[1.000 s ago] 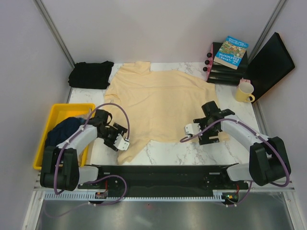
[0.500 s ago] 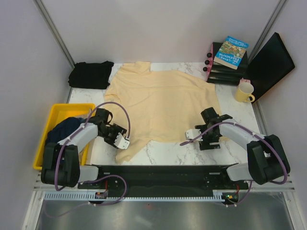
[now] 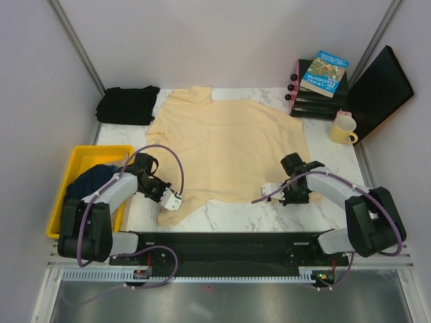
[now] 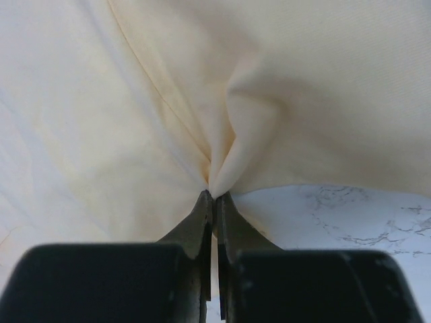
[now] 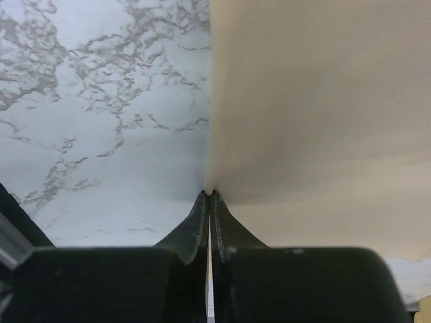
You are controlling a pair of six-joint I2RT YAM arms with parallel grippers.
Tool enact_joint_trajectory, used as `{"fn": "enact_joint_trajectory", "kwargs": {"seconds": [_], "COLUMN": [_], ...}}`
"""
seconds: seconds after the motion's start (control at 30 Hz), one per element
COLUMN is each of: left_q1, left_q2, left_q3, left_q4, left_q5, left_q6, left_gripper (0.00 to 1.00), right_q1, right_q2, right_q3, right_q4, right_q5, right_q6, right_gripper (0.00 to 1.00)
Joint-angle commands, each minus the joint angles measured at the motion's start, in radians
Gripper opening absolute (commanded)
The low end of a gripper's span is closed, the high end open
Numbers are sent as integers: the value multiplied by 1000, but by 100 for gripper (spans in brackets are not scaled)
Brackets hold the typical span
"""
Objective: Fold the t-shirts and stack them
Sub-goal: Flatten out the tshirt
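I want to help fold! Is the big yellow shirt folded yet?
Not yet. The cream-yellow t-shirt lies spread flat across the table.

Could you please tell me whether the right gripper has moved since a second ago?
Yes. In the top view, the right gripper has shifted downward, away from the yellow mug, and now pinches the near hem of the cream t-shirt.

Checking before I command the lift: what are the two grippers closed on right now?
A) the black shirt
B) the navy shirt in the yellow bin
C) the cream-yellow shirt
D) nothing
C: the wrist views show the left gripper and the right gripper each shut on a pinch of the cream-yellow shirt at its near edge.
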Motion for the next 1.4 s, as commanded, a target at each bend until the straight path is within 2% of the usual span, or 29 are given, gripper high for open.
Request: {"fn": "enact_joint_trajectory", "kwargs": {"seconds": [0.0,0.17,0.4,0.53,0.63,0.7,0.77,0.8,0.83,0.9,0.93,1.0,1.03,1.07,1.1,1.17,1.3,1.37], "left_q1": [-1,-1,6,14,32,45,59,62,63,65,66,68,68,68,68,65,43,37], "left_q2": [-6,20,95,181,242,315,384,464,516,660,705,802,874,900,906,850,681,606], "left_q3": [38,164,447,637,711,749,869,933,1091,1288,1500,1718,1906,1967,1992,1929,1724,1675], "left_q4": [-13,36,274,434,631,844,1025,1071,1108,1167,1164,1146,1141,1147,1202,1268,1354,1362], "left_q5": [1,-27,-65,-133,-163,-197,-229,-245,-262,-303,-308,-277,-254,-193,-156,-72,-56,-74], "left_q6": [-44,-161,-353,-367,-327,-289,-267,-266,-269,-275,-276,-272,-266,-237,-214,-168,-221,-256], "left_gripper": [2,2,2,2,2,2,2,2,2,2,2,2,2,2,2,2,2,2], "right_q1": [-12,-17,-38,-52,-75,-86,-101,-104,-113,-116,-118,-120,-120,-120,-120,-118,-120,-120], "right_q2": [65,80,190,241,293,351,423,448,479,569,598,673,690,716,724,730,723,704], "right_q3": [-23,39,256,382,529,665,752,839,887,1045,1100,1254,1301,1341,1399,1453,1519,1527], "right_q4": [370,445,549,652,770,865,1016,1073,1176,1264,1298,1374,1399,1417,1434,1491,1560,1554], "right_q5": [96,140,209,258,289,306,324,326,332,338,337,326,320,302,289,250,212,212], "right_q6": [-32,-27,-33,-88,-141,-184,-246,-271,-298,-363,-377,-401,-406,-411,-415,-420,-408,-389], "right_gripper": [0,0,0,0,0,0,0,0,0,0,0,0,0,0,0,0,0,0]}}
